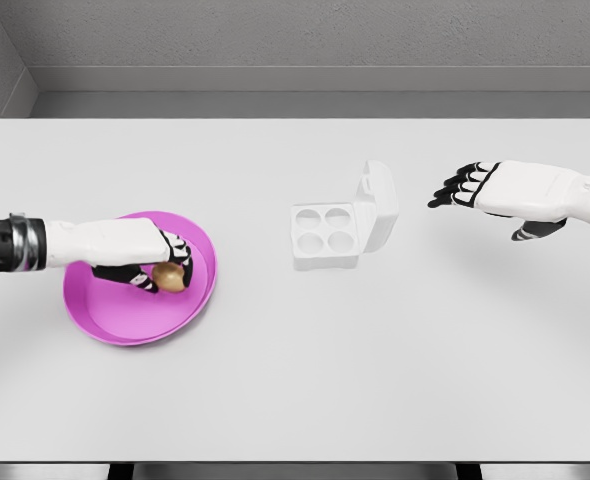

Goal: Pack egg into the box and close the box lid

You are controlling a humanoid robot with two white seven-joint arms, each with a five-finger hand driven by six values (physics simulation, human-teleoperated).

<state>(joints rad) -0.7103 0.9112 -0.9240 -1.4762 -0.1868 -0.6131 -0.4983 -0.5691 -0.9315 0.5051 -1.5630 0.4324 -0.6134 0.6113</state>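
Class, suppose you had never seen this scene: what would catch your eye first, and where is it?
The bright magenta bowl at the left stands out most against the white table, with the left hand curled around a brown egg inside it. Right of the middle sits a white egg box, lid up, its four cups empty. The right hand hovers open at the upper right.

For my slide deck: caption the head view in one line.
Left hand grasps the egg in the pink bowl; the open box waits, right hand hovering nearby.
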